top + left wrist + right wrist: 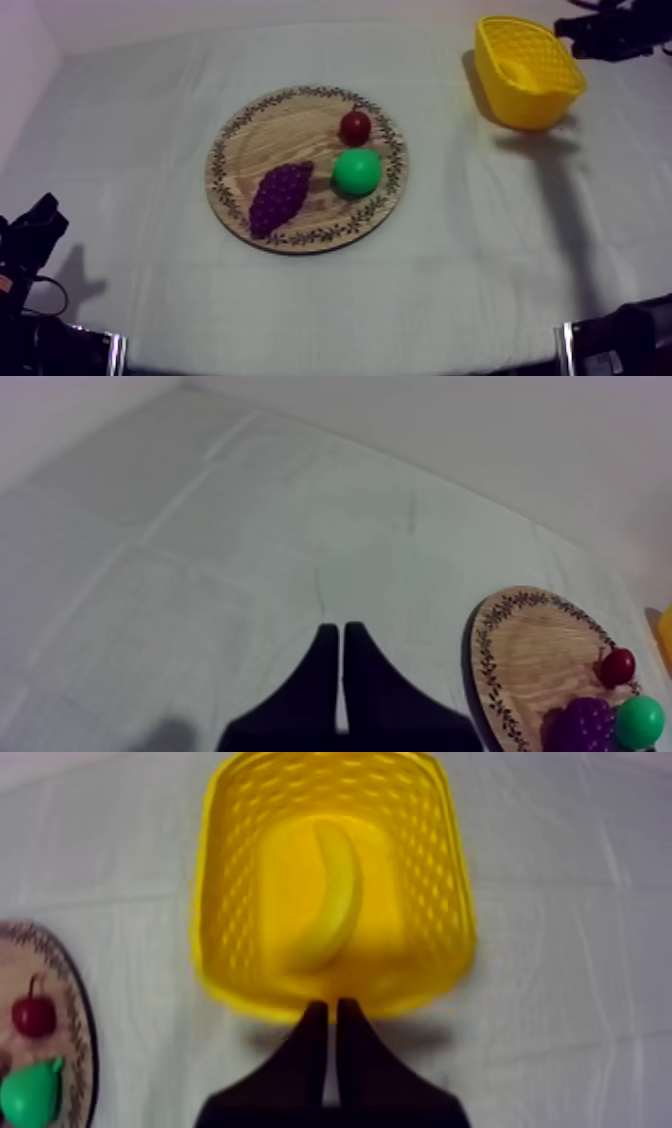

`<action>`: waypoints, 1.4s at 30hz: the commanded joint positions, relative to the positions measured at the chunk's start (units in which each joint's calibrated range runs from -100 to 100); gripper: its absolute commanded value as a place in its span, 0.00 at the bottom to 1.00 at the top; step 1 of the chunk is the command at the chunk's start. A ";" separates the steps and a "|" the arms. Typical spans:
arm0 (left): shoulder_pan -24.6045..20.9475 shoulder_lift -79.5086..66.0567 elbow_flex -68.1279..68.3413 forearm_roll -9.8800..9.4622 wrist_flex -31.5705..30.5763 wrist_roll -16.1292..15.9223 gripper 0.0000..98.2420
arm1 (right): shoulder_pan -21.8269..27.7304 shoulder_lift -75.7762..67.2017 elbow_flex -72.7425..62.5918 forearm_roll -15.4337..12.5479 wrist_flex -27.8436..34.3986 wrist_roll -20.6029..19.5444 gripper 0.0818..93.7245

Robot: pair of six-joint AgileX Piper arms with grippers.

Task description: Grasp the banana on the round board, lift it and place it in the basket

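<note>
Both pairs of fingers lie pressed together as narrow wedges with nothing between them. The right gripper (331, 1004) hangs just outside the near wall of the yellow basket (225, 902), its tips pointing at the basket. The left gripper (335, 628) is over bare cloth, with the round wooden board (530, 646) off to one side of it.

The banana (330, 902) lies on the floor of the basket. In the right wrist view its long axis runs from the basket's far wall toward the near wall by the fingers. One end points away from the gripper and the other points back toward it. Its curve bulges away from the board (80, 1012), so the hollow side faces the board.

In the top view the basket (545, 100) sits at the far right of the table (480, 250), well apart from the board (290, 130). The right arm (610, 35) is just beyond it, and the left arm (35, 235) sits low at the table's left edge.

On the board lie a bunch of grapes (280, 195), a green pear (356, 172) just beside it, and a small red fruit (355, 127) close behind the pear.
</note>
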 commanded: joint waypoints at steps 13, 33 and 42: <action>-0.02 -0.05 -0.01 -0.03 0.00 0.01 0.00 | 3.29 -40.93 37.11 -3.32 -6.47 -3.20 0.01; -0.02 -0.05 -0.01 -0.03 0.00 -0.02 0.00 | 5.35 -74.67 65.99 -3.15 -9.94 -1.55 0.00; -0.02 -0.05 -0.01 -0.03 0.00 0.02 0.00 | 6.34 -82.18 65.90 -2.70 -6.69 -2.40 0.00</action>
